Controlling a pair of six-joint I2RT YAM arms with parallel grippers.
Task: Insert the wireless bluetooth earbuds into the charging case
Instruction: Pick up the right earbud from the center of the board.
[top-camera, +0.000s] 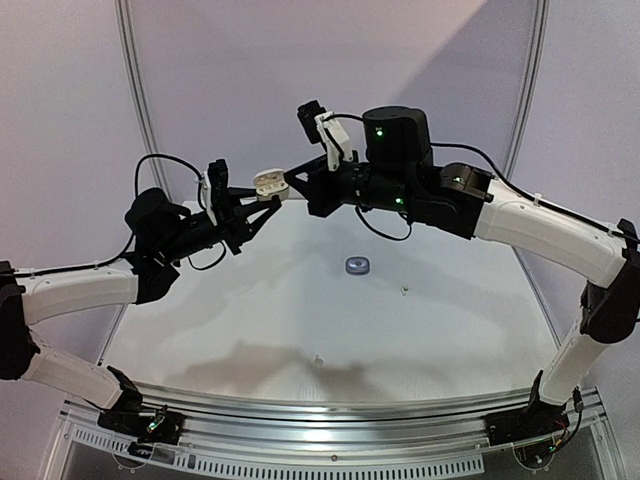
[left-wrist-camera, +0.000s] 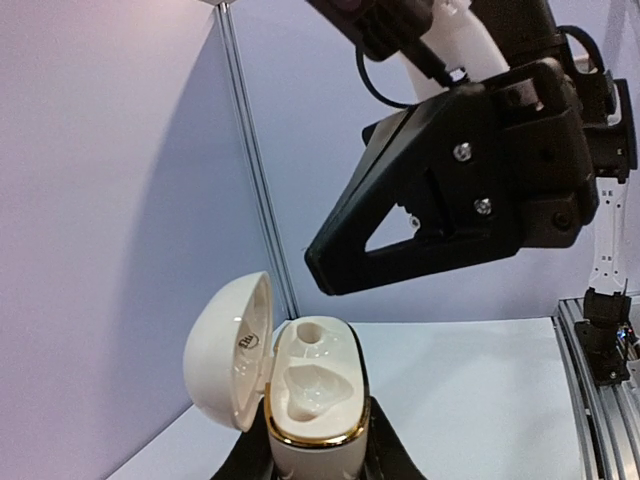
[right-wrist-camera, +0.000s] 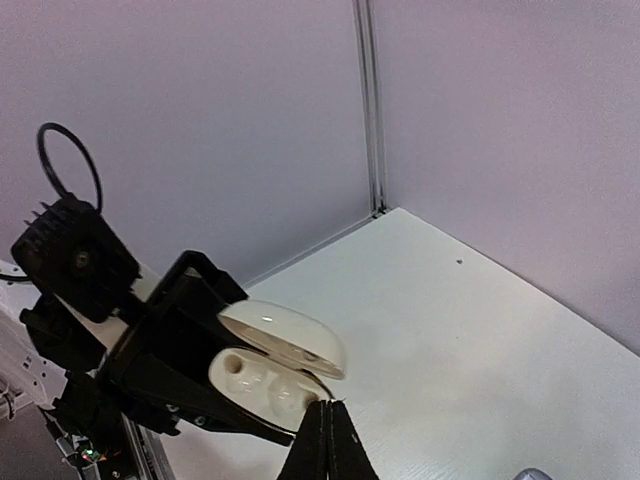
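Note:
My left gripper (top-camera: 262, 200) is shut on an open white charging case (top-camera: 268, 182) and holds it high above the table's far left. In the left wrist view the case (left-wrist-camera: 315, 385) stands between my fingers (left-wrist-camera: 395, 455), its lid (left-wrist-camera: 225, 350) swung open to the left; both sockets look empty. My right gripper (top-camera: 291, 180) is shut, its tips (right-wrist-camera: 328, 405) right at the case's rim (right-wrist-camera: 270, 380) under the lid; nothing shows between them. A tiny white earbud (top-camera: 404, 290) lies on the table. Another white speck (top-camera: 317, 360) lies nearer; I cannot tell what it is. No dark earbuds show.
A small dark grey-purple case (top-camera: 357, 265) sits on the white table (top-camera: 450, 340) at its middle. Purple walls with a metal corner post (right-wrist-camera: 368, 110) close the back. The aluminium rail (top-camera: 330, 420) with both arm bases runs along the near edge.

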